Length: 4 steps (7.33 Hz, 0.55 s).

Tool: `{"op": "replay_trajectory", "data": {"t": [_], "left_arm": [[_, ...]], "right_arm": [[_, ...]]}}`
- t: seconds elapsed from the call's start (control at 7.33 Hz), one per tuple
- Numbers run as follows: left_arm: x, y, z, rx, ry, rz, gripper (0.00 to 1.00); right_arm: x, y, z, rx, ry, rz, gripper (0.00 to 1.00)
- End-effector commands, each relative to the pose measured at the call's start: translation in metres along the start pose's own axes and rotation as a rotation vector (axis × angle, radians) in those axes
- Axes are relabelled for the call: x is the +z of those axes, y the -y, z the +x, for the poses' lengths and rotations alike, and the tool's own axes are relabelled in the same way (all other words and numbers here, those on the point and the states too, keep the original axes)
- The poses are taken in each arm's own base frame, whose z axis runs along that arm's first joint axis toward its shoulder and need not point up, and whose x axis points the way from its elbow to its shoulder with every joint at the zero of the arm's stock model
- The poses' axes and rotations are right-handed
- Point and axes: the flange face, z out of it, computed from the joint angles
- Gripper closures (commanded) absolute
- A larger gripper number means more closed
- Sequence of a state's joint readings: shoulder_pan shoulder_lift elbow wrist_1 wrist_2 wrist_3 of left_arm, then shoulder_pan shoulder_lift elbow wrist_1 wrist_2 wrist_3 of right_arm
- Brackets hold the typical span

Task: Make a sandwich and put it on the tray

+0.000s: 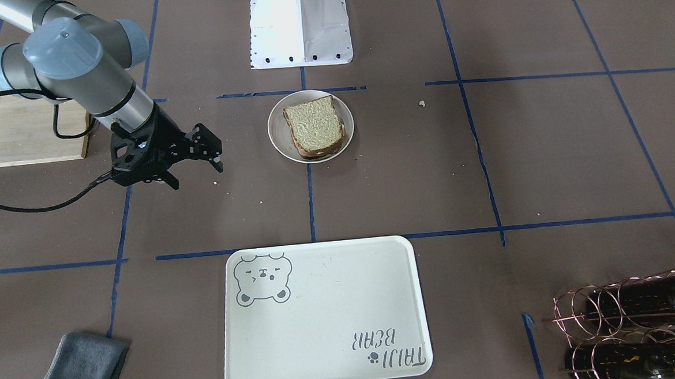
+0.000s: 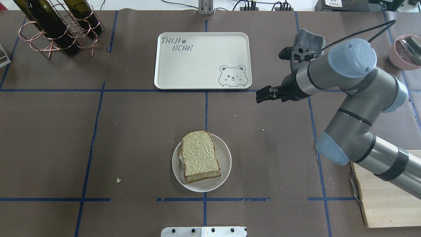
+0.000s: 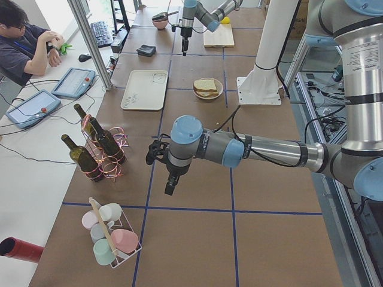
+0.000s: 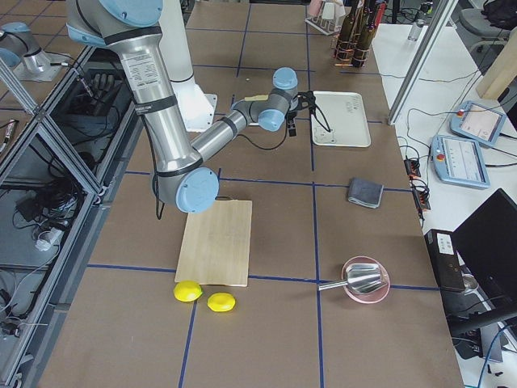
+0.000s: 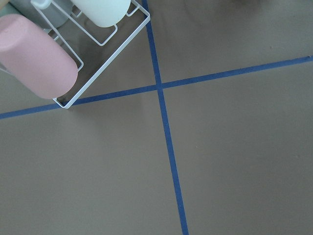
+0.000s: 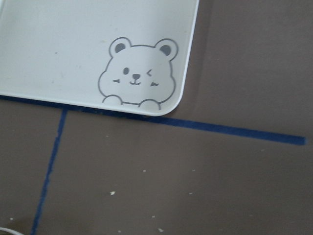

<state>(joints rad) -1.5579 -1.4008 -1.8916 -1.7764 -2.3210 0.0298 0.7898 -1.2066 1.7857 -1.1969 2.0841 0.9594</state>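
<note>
From across the table you see the sandwich point(image 1: 315, 127), square slices of brown-crusted, greenish-tan bread stacked on a small round off-white plate point(image 1: 278, 142) close to the robot's base. The large cream-white rectangular plastic tray point(image 1: 321, 323) with the grey bear drawing lies well apart from it on the brown, blue-taped surface point(image 1: 544, 155). The right pincer point(image 1: 197, 178) hangs over the surface to one side of the plate, its fingers spread and gripping nothing. A folded grey cloth point(image 1: 81, 370) lies off one corner of the tray, and the right arm partly hides a pale wooden cutting board point(image 1: 16, 125).

From overhead, the top slice covers the filling, and the right pincer sits near the tray's bear corner.

In the left side view, the left pincer point(image 3: 170, 184) hangs over bare surface near dark wine bottles in a copper wire rack point(image 3: 99, 149). You cannot tell whether its fingers are apart or together.

In the right side view, two yellow lemons point(image 4: 203, 297) lie just beside the cutting board's end.

The left wrist camera looks down on a crossing of blue tape and a pink mug point(image 5: 34, 56) lying in a white wire rack point(image 5: 105, 68).

The right wrist camera looks down on the tray's bear corner, which overlaps a blue tape line.
</note>
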Motion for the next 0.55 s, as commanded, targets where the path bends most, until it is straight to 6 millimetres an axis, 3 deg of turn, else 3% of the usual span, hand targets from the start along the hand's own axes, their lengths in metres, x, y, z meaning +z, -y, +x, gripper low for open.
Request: {"op": "replay_trajectory", "data": {"t": [0.0,0.14,0.27,0.41], "left_arm": [[-0.029,0.036,0.028,0.256,0.006,0.276,0.0],[-0.022,0.019,0.024,0.402,-0.001,0.428,0.0],[0.006,0.027,0.042,0.409,-0.102,0.428,0.0],[0.008,0.056,0.077,0.219,-0.264,0.382,0.0]], "right_arm": [[-0.041,0.022,0.099,-0.097,-0.1,-0.03,0.0],[-0.059,0.018,0.161,-0.157,-0.134,-0.047,0.0],[-0.086,0.012,0.223,-0.194,-0.173,-0.054,0.0],[-0.12,0.005,0.278,-0.208,-0.188,-0.076,0.0]]}}
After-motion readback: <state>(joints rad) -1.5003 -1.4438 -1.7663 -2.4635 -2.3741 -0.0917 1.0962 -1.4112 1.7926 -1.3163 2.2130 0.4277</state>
